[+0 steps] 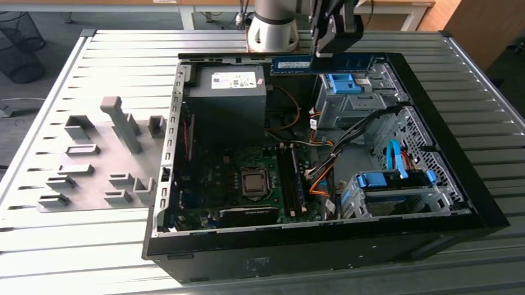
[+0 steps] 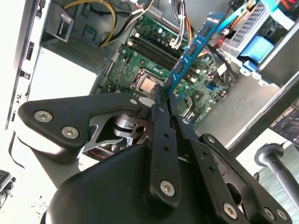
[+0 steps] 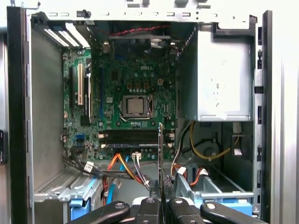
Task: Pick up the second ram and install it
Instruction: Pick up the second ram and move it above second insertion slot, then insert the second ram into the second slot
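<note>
The black two-finger gripper (image 1: 325, 54) is closed on the thin blue-green circuit-board ram stick (image 1: 289, 64) (black chips along it), which hangs above the back wall of the open black computer case (image 1: 328, 261).

slatted grey table (image 1: 82, 258), wire bin (image 1: 18, 44), wooden desks (image 1: 390, 5) beyond
</note>
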